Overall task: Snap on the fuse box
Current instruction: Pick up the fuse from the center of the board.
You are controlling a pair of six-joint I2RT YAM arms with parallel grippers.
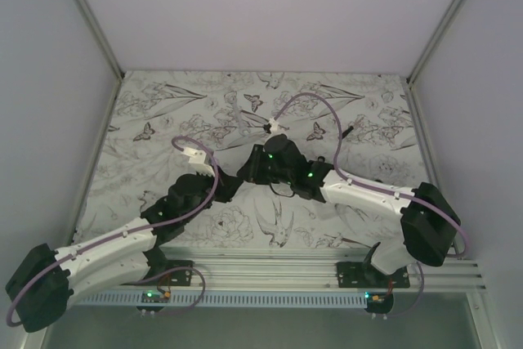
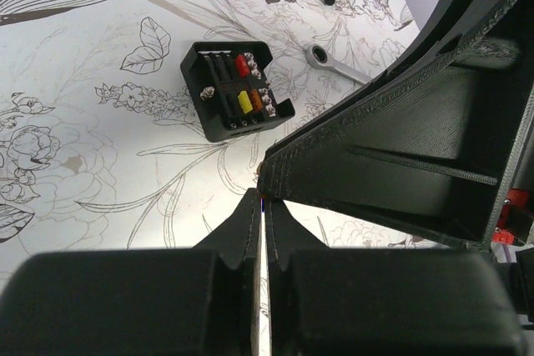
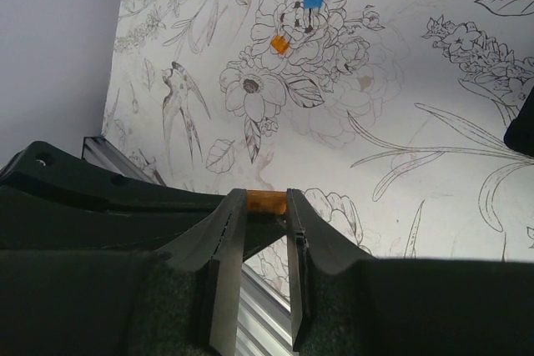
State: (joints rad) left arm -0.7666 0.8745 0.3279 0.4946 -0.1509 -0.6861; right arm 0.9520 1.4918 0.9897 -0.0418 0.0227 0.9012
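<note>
Right gripper [image 3: 265,198] letting go of small amber piece [image 3: 266,203], left gripper [image 2: 261,198] closed on it. Handover step; in the air, away from open fuse box [image 2: 236,90].

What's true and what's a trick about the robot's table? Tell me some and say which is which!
1. The fuse box lies on the table with no lid on it. True.
2. The left gripper holds the fuse box. False: its fingers are shut, apart from the box.
3. The left gripper pinches a small orange piece. True.
4. The metal wrench lies inside the fuse box. False: it lies on the table beside it.
</note>
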